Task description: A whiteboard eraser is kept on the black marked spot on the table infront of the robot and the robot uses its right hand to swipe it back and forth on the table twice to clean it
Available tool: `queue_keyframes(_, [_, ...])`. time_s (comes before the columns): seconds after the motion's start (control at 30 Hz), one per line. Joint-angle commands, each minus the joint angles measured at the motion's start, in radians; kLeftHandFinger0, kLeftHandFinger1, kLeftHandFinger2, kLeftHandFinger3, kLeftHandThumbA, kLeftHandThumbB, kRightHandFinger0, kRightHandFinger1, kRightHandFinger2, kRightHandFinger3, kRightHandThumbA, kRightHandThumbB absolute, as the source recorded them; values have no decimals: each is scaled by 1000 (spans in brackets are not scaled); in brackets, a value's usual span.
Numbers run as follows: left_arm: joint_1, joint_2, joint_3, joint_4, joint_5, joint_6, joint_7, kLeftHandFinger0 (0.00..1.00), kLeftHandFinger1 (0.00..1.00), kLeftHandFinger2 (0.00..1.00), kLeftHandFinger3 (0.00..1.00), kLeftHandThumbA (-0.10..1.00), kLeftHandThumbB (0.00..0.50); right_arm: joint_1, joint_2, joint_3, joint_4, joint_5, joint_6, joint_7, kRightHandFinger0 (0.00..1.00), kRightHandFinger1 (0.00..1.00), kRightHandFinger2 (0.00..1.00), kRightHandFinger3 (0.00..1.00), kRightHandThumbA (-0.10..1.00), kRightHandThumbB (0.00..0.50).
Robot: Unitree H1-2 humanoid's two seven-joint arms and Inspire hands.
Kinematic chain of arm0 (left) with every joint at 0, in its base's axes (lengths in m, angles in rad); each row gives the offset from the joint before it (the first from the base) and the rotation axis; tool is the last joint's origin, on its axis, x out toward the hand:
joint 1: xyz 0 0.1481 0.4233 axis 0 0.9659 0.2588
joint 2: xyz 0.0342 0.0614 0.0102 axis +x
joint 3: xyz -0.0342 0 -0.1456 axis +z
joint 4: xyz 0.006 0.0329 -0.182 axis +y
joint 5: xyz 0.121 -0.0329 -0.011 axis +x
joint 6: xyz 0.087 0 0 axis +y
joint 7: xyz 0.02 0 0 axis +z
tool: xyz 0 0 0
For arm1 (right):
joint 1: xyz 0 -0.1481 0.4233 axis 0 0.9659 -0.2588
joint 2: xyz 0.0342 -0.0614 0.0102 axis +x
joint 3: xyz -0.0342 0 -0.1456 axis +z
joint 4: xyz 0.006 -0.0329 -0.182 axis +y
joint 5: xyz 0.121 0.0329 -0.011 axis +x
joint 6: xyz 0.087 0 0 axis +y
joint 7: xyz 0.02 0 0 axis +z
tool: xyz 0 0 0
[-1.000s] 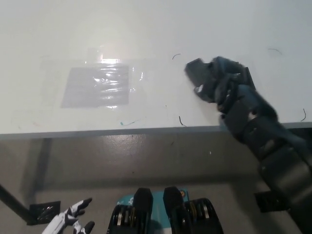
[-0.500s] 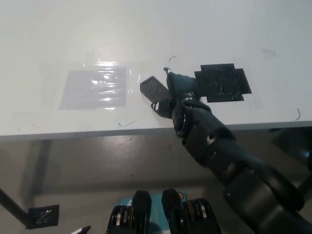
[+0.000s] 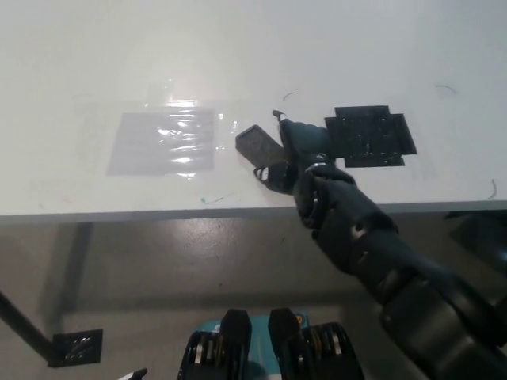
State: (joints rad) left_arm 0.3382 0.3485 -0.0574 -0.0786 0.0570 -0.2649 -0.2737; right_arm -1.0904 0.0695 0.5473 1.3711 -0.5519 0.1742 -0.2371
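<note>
Closest in, down at the bottom edge on the robot's left, only a sliver of the white left hand (image 3: pixel 135 373) peeks into view, well below the table; too little shows to tell whether its fingers are apart or closed. Nearby on the floor sits a small dark plate (image 3: pixel 77 347) at the foot of a slanted table leg (image 3: pixel 24 328).

Up from the lower right rises the black right arm (image 3: pixel 396 269), crossing the table's (image 3: pixel 95 212) near edge. At its tip the right hand (image 3: pixel 295 154) is clamped on the eraser (image 3: pixel 257 143), fingers wrapped over its rear half, the dark front end poking out toward the robot's left. The eraser lies flat on the table, off the black spot (image 3: pixel 371 136), just beside it on the robot's left side, with the hand filling the gap between.

Further left of the black spot, past the eraser, a shiny taped sheet (image 3: pixel 165 141) lies flat, glare streaking its plastic. Thin curved pen marks (image 3: pixel 287 95) sit just beyond the eraser, near the spot's far left corner.
</note>
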Motion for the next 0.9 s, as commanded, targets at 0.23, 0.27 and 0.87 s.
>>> queue_keyframes(0.23, [16, 16, 2, -5, 7, -46, 1, 1000, 1000, 1000, 1000, 701, 389, 104, -280, -73, 47, 54, -3, 80, 86, 220, 406, 1000, -82, 138])
queue_keyframes(0.27, [15, 16, 2, -5, 11, -47, 2, 1000, 1000, 1000, 1000, 703, 390, 103, -303, -85, 41, 63, -15, 69, 107, 255, 408, 893, -100, 175])
queue_keyframes(0.87, [14, 17, 5, 12, 17, -53, 5, 1000, 1000, 1000, 1000, 717, 386, 70, -574, -157, -21, 109, -34, 83, 324, 480, 630, 897, 14, 160])
